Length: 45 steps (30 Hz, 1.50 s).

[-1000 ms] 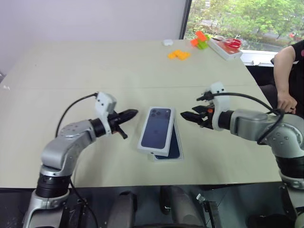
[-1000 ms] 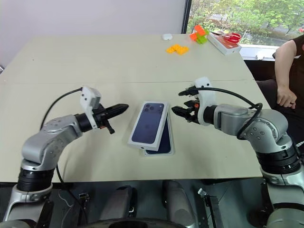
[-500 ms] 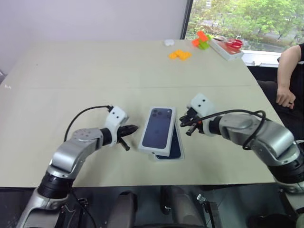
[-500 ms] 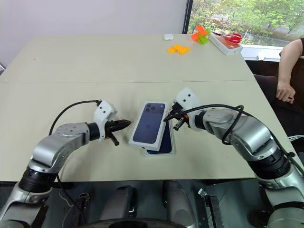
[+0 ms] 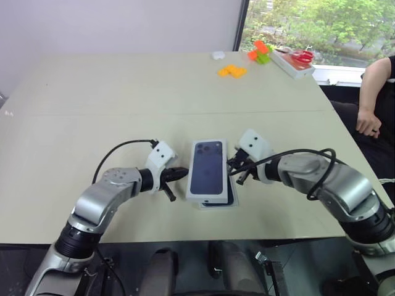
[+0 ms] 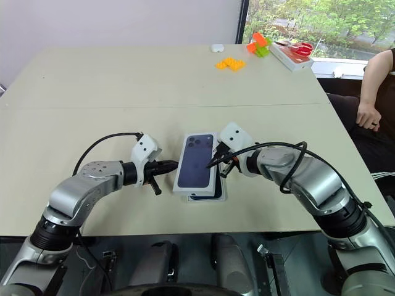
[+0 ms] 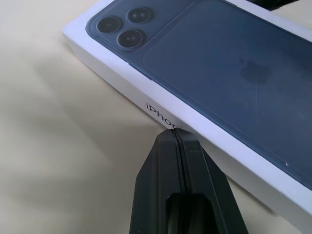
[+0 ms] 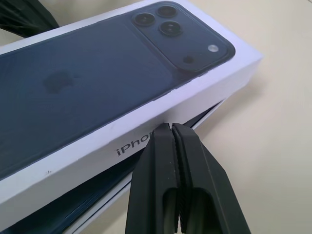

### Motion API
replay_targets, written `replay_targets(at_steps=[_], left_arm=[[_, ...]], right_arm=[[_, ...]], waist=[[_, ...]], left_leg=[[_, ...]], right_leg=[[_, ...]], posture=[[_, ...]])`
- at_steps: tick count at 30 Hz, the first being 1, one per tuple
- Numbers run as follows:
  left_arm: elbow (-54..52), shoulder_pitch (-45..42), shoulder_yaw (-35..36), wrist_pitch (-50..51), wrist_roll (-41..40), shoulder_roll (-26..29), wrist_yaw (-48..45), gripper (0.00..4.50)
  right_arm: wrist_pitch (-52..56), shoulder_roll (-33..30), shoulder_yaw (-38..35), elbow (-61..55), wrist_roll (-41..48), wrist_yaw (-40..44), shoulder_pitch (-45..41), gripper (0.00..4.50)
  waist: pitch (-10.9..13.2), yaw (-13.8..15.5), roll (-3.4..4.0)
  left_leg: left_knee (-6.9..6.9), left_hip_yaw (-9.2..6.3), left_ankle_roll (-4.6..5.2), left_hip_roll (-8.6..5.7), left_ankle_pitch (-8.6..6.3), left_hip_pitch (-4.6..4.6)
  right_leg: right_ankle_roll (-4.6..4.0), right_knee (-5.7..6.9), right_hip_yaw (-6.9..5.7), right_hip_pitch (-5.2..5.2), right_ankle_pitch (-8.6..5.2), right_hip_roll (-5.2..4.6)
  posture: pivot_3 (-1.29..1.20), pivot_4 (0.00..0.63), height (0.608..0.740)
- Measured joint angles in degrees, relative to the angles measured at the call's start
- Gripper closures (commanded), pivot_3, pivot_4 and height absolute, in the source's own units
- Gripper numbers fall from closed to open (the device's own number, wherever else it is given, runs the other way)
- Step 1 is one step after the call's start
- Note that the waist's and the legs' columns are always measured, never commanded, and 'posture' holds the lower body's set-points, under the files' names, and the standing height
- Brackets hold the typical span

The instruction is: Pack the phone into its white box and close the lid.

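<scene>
The lid (image 5: 207, 168), white with a dark blue phone picture on top, lies slightly askew over the white box (image 5: 216, 205). The box's rim shows along the lid's near and right edges. A strip of the dark blue phone (image 5: 229, 195) shows in the box beside the lid. My left gripper (image 5: 185, 172) is shut, its tip against the lid's left side wall (image 7: 161, 109). My right gripper (image 5: 231, 166) is shut too, its tip at the lid's right side wall (image 8: 97, 161), just above the phone (image 8: 63, 207) and the box rim (image 8: 204, 117).
Orange blocks (image 5: 232, 71), a green and orange toy (image 5: 261, 51), a small white object (image 5: 218, 55) and a white tray with red scissors (image 5: 294, 61) sit at the far right of the table. A person's arm (image 5: 373, 92) is at the right edge.
Both grippers came inward and down to the lid's two sides. The right gripper went from open to shut. The lid swung from angled to nearly in line with the box.
</scene>
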Motion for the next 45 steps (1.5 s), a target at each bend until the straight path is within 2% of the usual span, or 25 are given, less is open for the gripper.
replay_targets(at_steps=[10, 45], left_arm=[[-3.48, 1.02, 0.16, 2.34, -2.42, 0.01, -1.9, 4.5], [-3.99, 1.01, -1.21, 2.3, -1.64, -0.15, -1.96, 4.5]], right_arm=[[0.99, -0.75, -2.16, -1.25, -1.52, 2.97, 1.62, 4.42], [1.69, 1.38, -2.27, -2.0, -8.01, 5.74, 4.84, 4.42]], waist=[[0.0, 0.01, 0.0], [0.0, 0.02, 0.0]], left_leg=[[0.0, 0.0, 0.0, -0.01, 0.0, 0.0], [0.01, 0.0, 0.0, -0.01, 0.0, 0.03]], right_leg=[[0.04, 0.0, 0.0, 0.0, -0.03, 0.01], [0.03, 0.02, 0.0, 0.01, -0.02, 0.03]], posture=[[0.0, 0.15, 0.734], [0.0, 0.15, 0.734]])
